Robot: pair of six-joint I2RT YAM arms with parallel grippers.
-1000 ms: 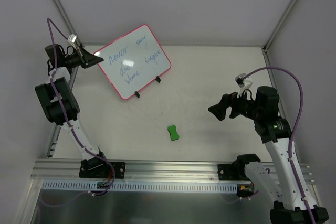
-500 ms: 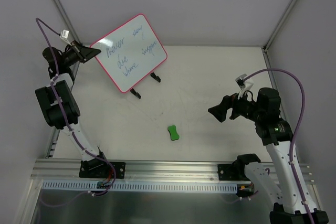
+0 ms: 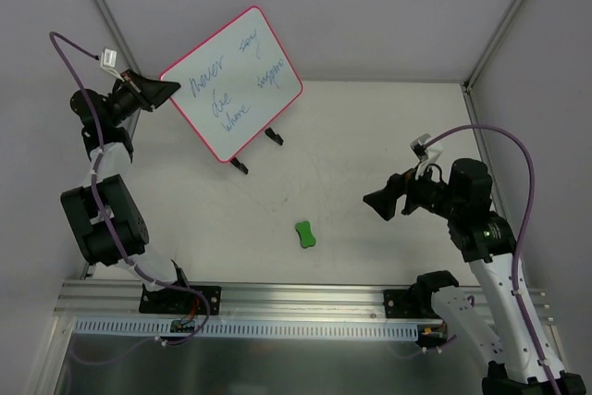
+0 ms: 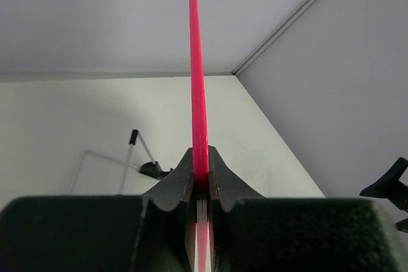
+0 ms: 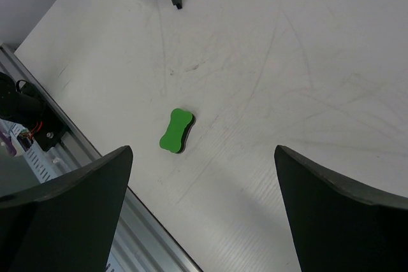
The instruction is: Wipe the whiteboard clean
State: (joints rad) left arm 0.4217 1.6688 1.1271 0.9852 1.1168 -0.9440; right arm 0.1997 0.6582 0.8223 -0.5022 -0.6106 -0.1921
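Left fingers (image 4: 171,190) clamp the whiteboard (image 3: 236,80) by its pink left edge; right fingers (image 5: 64,208) gape wide, well right of the whiteboard, with the green eraser (image 3: 304,234) on the bench (image 3: 388,127) nearer than it.

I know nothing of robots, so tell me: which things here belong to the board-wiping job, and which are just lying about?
Job: whiteboard, gripped by the left claw; green eraser on the table; open right claw.
Just there: metal rail; purple cables.

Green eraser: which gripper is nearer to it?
Right. The right gripper hangs open off the green eraser's right side; the left gripper is far off at the back left, shut on the whiteboard's edge.
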